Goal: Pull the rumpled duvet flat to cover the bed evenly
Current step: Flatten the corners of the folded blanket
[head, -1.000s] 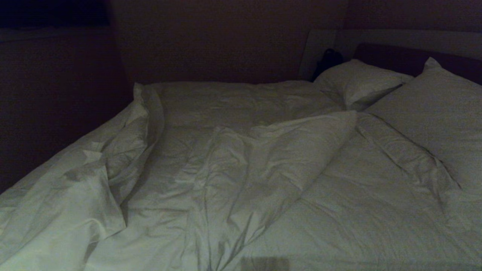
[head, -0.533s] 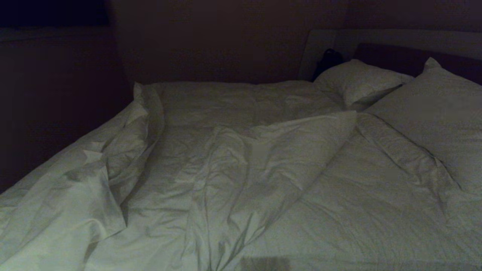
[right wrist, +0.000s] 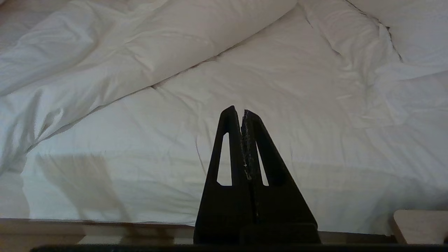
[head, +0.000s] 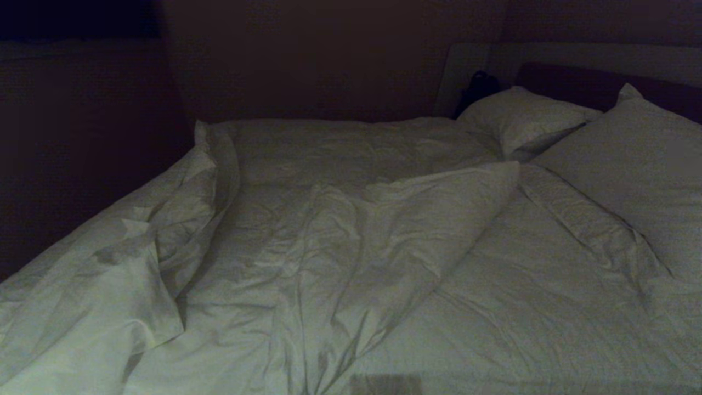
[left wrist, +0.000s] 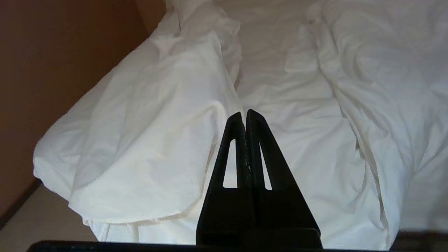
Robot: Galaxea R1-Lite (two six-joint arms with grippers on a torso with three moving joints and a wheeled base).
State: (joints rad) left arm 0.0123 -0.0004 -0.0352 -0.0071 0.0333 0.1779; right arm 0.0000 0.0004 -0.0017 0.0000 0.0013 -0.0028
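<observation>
The white duvet (head: 351,247) lies rumpled on the bed (head: 576,82). One puffy fold runs slantwise across the middle, and a bunched part hangs over the left corner (left wrist: 147,140). Neither arm shows in the head view. In the left wrist view my left gripper (left wrist: 244,112) is shut and empty, just above that bunched part. My right gripper (right wrist: 238,109), also shut and empty, is in front of the bed's near edge. Beyond it the folded-back duvet (right wrist: 140,45) lies over the flat sheet (right wrist: 297,115).
Two white pillows (head: 521,118) (head: 641,164) lean at the dark headboard on the right. A small dark thing (head: 478,88) sits behind the far pillow. A brown wall (left wrist: 52,70) runs close along the bed's left side. The pale base frame (right wrist: 105,229) shows under the near edge.
</observation>
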